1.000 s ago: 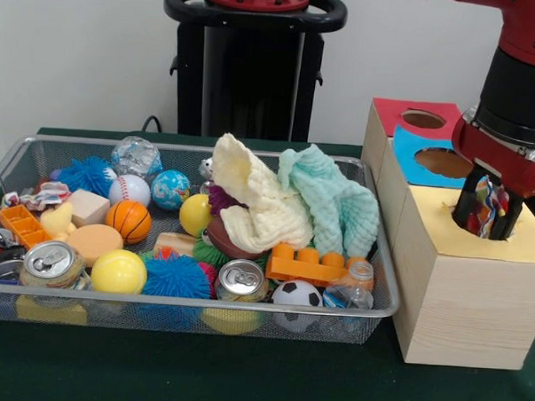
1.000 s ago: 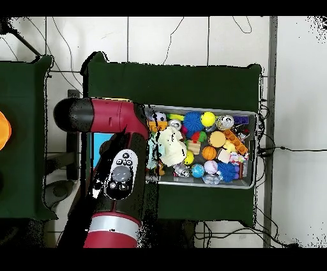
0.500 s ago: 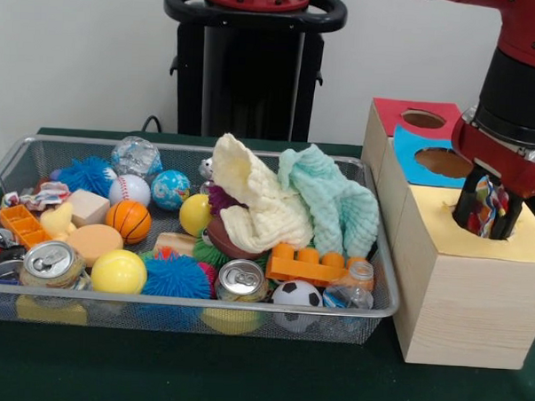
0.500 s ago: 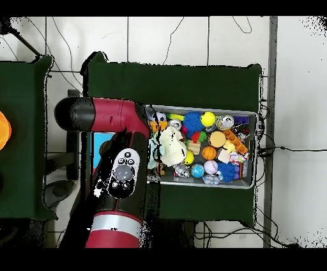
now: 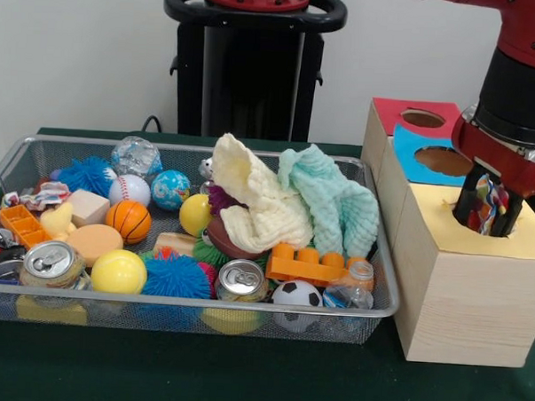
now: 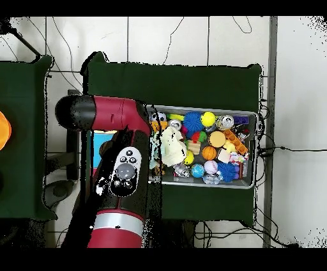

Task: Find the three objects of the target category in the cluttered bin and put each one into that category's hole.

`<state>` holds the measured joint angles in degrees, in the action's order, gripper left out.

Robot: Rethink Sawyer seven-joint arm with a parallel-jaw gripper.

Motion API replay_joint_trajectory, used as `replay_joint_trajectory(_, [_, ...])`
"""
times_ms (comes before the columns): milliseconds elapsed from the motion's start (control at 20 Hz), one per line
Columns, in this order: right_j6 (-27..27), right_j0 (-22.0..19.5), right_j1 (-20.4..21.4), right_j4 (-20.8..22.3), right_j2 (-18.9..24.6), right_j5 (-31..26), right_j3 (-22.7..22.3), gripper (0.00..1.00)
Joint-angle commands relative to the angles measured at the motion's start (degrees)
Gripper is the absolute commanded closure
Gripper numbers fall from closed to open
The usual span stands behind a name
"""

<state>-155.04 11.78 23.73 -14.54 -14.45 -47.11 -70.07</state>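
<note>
The gripper (image 5: 487, 213) hangs over the yellow-topped box (image 5: 463, 289) beside the wire bin (image 5: 200, 317), closed on a multicoloured crumpled thing (image 5: 487, 206) right at the hole, so 1 drop looks imminent and more searching probably lies ahead.

Your arm (image 5: 526, 79): red and black, entering the front view from the upper right corner and pointing straight down. Your gripper (image 5: 487, 210): two black fingers (image 5: 467, 202) hanging vertically below a red wrist housing, closed against a multicoloured item between them. Overhead view: your arm (image 6: 121, 172) shows as a red elbow link bent back toward a grey-capped joint, gripper hidden beneath it.
</note>
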Motion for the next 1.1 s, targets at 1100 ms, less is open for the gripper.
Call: replay_joint_trajectory(1100, [-3.0, -2.6, 14.2, 0.8, -1.3, -19.7, 3.3, 0.0])
